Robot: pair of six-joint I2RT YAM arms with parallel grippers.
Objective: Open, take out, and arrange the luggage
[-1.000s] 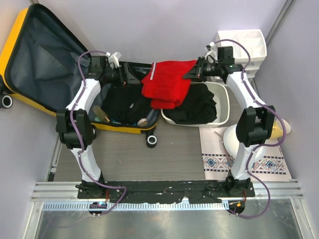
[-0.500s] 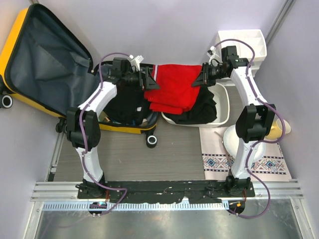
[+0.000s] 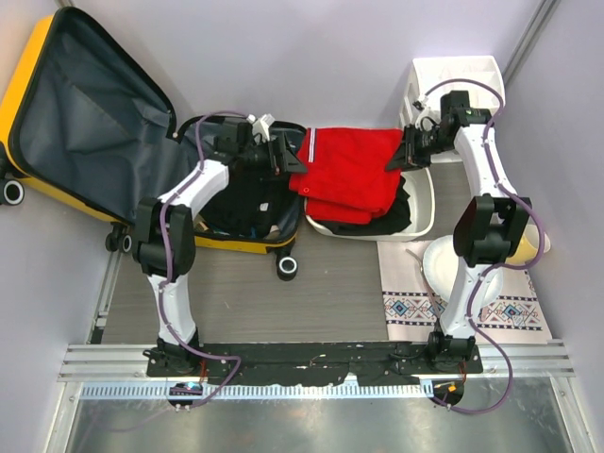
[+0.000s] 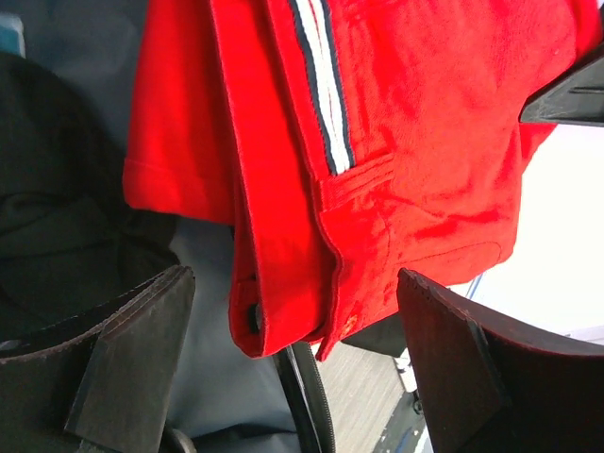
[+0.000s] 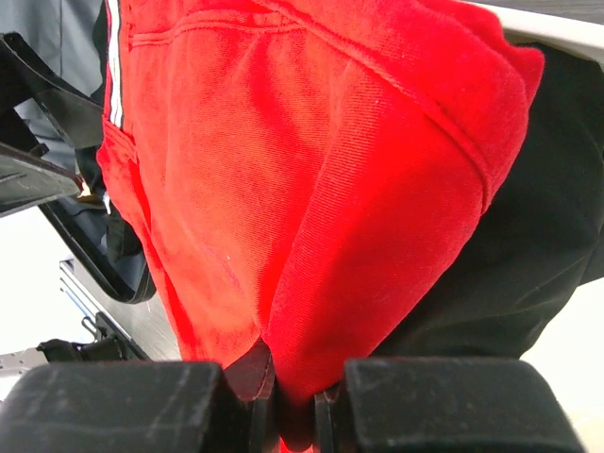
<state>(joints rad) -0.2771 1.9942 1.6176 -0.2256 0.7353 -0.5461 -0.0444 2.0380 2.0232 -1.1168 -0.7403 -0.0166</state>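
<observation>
Was in the middle of carrying one piece out of the luggage (image 3: pixel 85 123) toward the white basin (image 3: pixel 427 212), judging by the scene. Found the luggage at the left side, open, with its lid leaning back on the wall and the dark lining showing. Noticed black clothes (image 3: pixel 250 203) lying in its lower half.

Saw a red garment (image 3: pixel 354 175) with a striped trim stretched between the two arms, mostly above the basin, its left end near the luggage rim. Gripped it with the right gripper (image 5: pixel 297 415) only, jaws closed tight on a fold of the red cloth. Kept the left gripper (image 4: pixel 293 283) wide open just beside the striped edge, with nothing held between its fingers.

Needed, most likely, to bring the cloth down onto the black pile (image 3: pixel 392 212) in the basin. Would have been wise to keep the right pinch firm until the cloth rested flat, and only then to let go. Best also to draw the left arm back clear of the hanging hem, so as not to drag it over the luggage rim.

Counted one luggage, one red garment, one basin, one white drawer organizer (image 3: pixel 472 71) behind the basin, one patterned mat (image 3: pixel 415 302), two arms and two grippers. Could not count the black clothes as pieces, only as two heaps.
</observation>
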